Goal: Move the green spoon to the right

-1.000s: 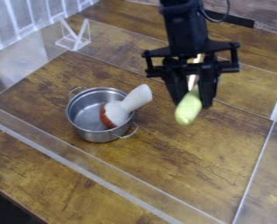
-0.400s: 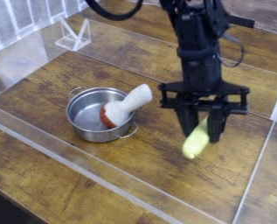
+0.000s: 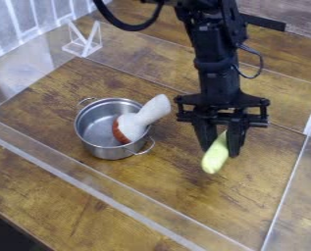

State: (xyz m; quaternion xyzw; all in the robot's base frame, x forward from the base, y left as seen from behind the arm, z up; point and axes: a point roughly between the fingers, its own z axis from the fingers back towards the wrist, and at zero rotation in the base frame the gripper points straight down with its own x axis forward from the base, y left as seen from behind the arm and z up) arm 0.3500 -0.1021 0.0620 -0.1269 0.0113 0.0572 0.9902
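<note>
Arm (image 3: 210, 49) upright, fingers (image 3: 235, 137) gripping green spoon (image 3: 216, 155)

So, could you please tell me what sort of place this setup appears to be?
Probably a robot lab test bench, not a real kitchen: a wooden tabletop fenced by clear acrylic walls, with only a small steel pot holding a white-and-red object and the green spoon in the arm's end effector.

A dark, knotty wooden table (image 3: 66, 191) fills nearly the whole view, its planks running on a slant. Clear acrylic walls (image 3: 144, 218) fence the work area. At top left stand white vertical bars (image 3: 21, 29), evenly lit.
</note>
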